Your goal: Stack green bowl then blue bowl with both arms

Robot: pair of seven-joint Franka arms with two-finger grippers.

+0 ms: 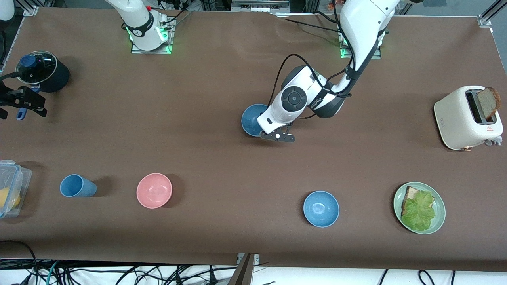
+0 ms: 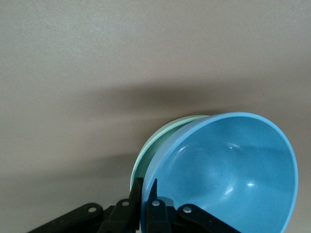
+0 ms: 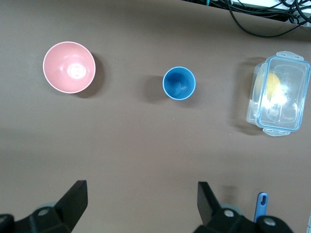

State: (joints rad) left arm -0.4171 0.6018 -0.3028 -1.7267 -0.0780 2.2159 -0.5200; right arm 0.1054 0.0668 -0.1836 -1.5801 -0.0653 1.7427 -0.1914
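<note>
My left gripper is shut on the rim of the upper of two nested bowls, one finger inside the green bowl and one inside the blue bowl that sits in it. The pair is tilted. In the front view the blue bowl shows at mid table, partly hidden under the left arm's wrist, and the green bowl is hidden. A second blue bowl stands nearer the front camera. My right gripper is open and empty, at the right arm's end of the table.
A pink bowl and a blue cup stand near the front edge, with a clear lidded container beside them. A dark pot is by the right gripper. A toaster and a plate with bread and lettuce are at the left arm's end.
</note>
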